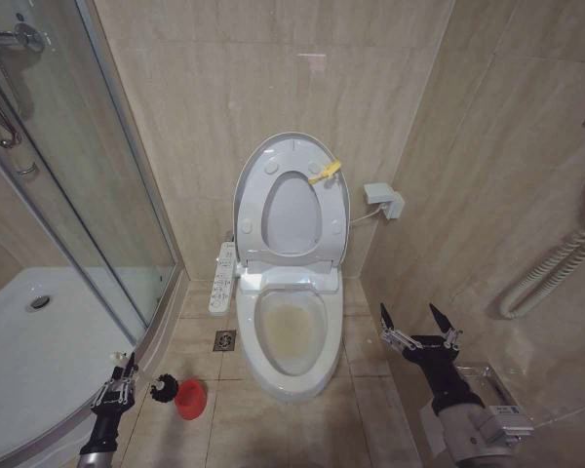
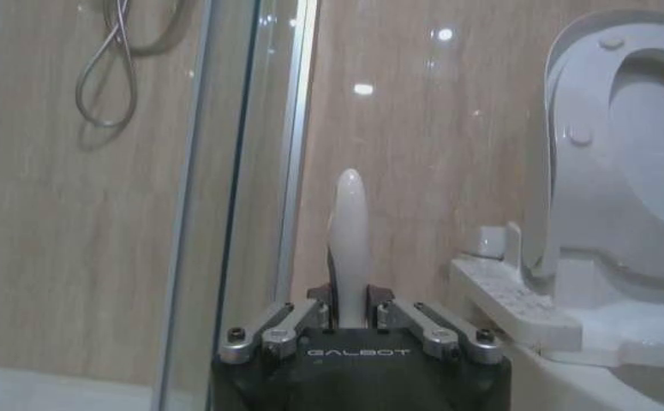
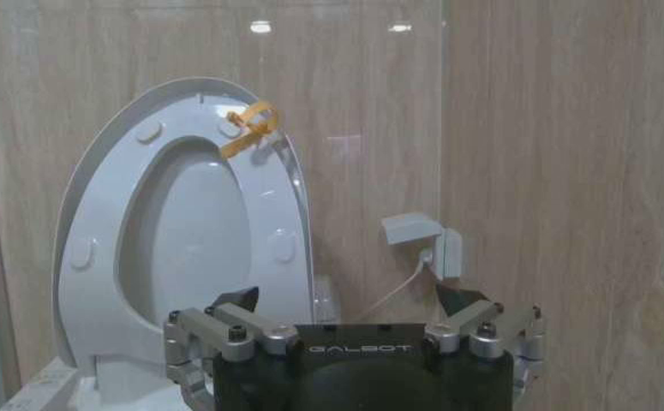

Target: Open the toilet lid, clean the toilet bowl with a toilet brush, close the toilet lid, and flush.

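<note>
Your left gripper (image 1: 118,382) pinched the toilet brush (image 2: 348,240) handle, right gripper (image 1: 418,323) spread wide, toilet lid (image 1: 255,166) stood raised

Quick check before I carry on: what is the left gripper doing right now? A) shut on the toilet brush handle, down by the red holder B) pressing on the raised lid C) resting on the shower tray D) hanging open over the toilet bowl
A: the left gripper is shut on the pale handle of the toilet brush, with the brush's dark head beside the red holder on the floor.
</note>
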